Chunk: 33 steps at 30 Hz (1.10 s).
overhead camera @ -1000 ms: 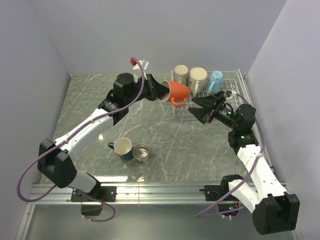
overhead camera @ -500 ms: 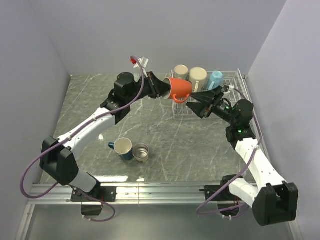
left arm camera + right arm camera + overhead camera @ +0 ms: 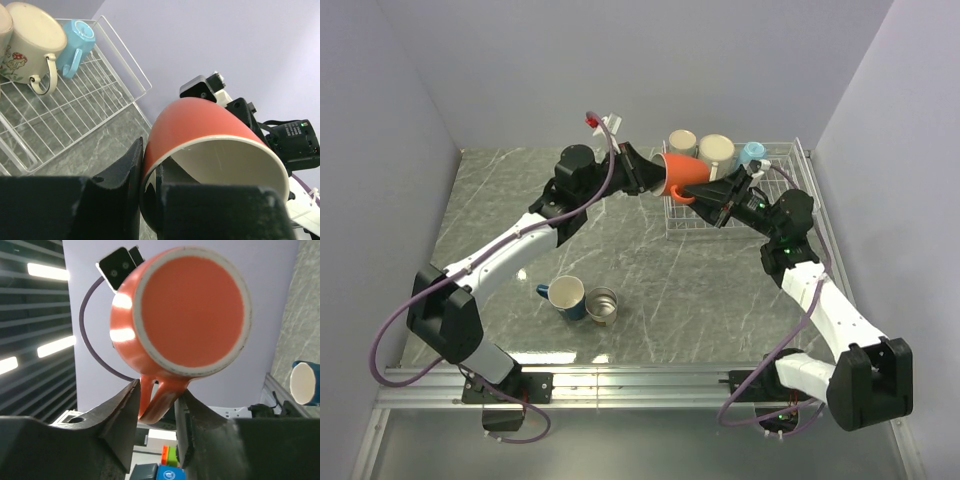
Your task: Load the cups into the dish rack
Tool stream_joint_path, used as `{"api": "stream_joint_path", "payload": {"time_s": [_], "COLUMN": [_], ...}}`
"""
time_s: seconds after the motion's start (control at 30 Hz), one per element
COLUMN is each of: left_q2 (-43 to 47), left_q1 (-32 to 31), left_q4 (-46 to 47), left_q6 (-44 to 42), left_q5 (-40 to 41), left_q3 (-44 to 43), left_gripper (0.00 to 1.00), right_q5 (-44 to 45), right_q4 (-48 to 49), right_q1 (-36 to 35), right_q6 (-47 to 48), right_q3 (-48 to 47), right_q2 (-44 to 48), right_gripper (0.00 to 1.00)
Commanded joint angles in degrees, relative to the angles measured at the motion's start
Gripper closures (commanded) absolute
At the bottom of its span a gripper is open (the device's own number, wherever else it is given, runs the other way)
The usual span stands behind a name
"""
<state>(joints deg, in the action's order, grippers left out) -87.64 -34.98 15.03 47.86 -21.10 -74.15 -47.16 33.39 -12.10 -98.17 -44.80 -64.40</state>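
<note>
My left gripper [image 3: 655, 178] is shut on the rim of the orange mug [image 3: 680, 175] and holds it on its side in the air at the left edge of the dish rack [image 3: 798, 150]. One finger is inside the white interior, one outside [image 3: 150, 165]. My right gripper [image 3: 712, 190] is closing its fingers on the mug's handle from both sides [image 3: 157, 400]. The mug's base faces the right wrist camera [image 3: 190, 310]. A cream mug [image 3: 682, 143], a white mug [image 3: 716, 152] and a light blue mug [image 3: 752, 152] stand upside down in the rack's far row.
A dark blue mug [image 3: 563, 295] and a small grey metallic mug [image 3: 603, 304] stand upright side by side on the marble table near the front, left of centre. The rack [image 3: 90, 100] has bare wire in its near rows. Walls close the table's left, back and right.
My right gripper has swung up and left to the orange mug and narrowed from wide open to partly open round its handle. My left gripper has moved the mug slightly right.
</note>
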Motion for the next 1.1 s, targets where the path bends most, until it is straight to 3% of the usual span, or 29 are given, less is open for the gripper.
{"api": "stream_joint_path", "payload": {"time_s": [0.0, 0.13, 0.27, 0.33, 0.47, 0.53, 0.67, 0.77, 1.07], "left_q2": [-0.3, -0.5, -0.3, -0.3, -0.9, 0.7, 5.5, 8.0, 12.2], "left_q1": [-1.6, -1.6, -1.6, -1.6, -1.2, -1.1, -1.1, -0.4, 1.2], "left_q4": [6.2, 6.2, 5.6, 1.4, -8.5, -10.4, -11.9, -13.1, -14.9], "left_q6": [1.7, 1.9, 1.8, 1.2, -2.5, -3.8, -6.5, -7.0, -9.4], "left_q5": [-2.9, -3.9, -5.4, -6.1, -6.7, -4.6, 0.1, 2.0, 3.7], "left_q3": [-4.2, -3.8, -3.4, -4.4, -8.2, -7.6, -3.6, -1.1, 3.1], "left_gripper": [0.99, 1.0, 0.99, 0.98, 0.7, 0.67, 0.42, 0.3, 0.28], "right_q5": [0.7, 1.5, 1.5, 1.5, 0.1, -1.2, -3.4, -3.5, -3.6], "right_q4": [8.2, 13.1, 16.7, 16.2, 9.2, 6.8, 2.8, -1.5, -14.5], "right_q1": [-0.7, -0.7, -0.8, -0.4, 1.8, 3.6, 7.5, 9.3, 15.1], "right_q6": [-2.7, -5.5, -7.2, -6.2, -1.9, 1.0, 3.2, 6.7, 16.8], "right_q3": [-2.2, -1.8, -2.9, -4.1, -7.2, -8.2, -10.0, -11.6, -19.4], "right_q2": [-0.7, -2.0, -3.7, -3.6, -1.9, -1.0, 0.7, 1.3, -1.4], "right_gripper": [0.63, 0.76, 1.0, 1.0, 1.0, 1.0, 1.0, 1.0, 1.0]}}
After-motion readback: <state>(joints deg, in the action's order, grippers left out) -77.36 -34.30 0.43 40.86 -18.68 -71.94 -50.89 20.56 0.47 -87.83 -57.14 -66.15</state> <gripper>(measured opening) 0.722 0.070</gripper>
